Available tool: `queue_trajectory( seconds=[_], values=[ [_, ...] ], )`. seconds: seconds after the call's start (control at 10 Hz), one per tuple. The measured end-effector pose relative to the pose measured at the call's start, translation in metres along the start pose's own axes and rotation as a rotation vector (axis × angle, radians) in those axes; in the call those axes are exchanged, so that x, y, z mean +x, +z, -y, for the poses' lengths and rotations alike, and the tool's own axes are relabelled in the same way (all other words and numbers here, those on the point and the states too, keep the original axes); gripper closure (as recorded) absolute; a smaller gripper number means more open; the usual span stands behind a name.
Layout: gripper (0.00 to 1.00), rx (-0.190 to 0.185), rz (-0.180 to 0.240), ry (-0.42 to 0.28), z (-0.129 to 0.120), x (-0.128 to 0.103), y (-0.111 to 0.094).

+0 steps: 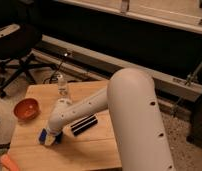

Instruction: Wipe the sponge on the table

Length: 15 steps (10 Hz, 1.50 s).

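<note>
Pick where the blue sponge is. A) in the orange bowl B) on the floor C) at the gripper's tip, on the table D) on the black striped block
C: the sponge sits at the shut gripper, down on the table, apart from the orange bowl and the black striped block.

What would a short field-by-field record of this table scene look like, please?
gripper: shut on the sponge, low over the table's front-left part
sponge: blue, at the gripper's tip, seemingly on the wood
table: pale wooden planks
black striped block: lying just right of the gripper
orange bowl: near the left edge
clear bottle: upright, towards the back
orange piece: front-left corner
</note>
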Motion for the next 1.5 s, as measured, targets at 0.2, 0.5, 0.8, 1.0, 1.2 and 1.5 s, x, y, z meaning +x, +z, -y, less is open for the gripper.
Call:
queue_trajectory(
  seconds=[0.2,0.5,0.8,1.0,1.2,1.5],
  values=[
    [0.80,-0.023,0.013,0.033,-0.022,0.013,-0.005],
    [0.80,-0.057,0.036,0.046,-0.058,0.021,-0.010],
    [0.80,-0.091,0.059,0.020,-0.090,0.016,-0.011],
    [0.80,-0.113,0.079,-0.008,-0.108,0.008,-0.013],
    [0.80,-0.126,0.127,-0.050,-0.118,-0.018,-0.017],
    [0.80,-0.142,0.150,-0.123,-0.124,-0.045,-0.013]
  ],
)
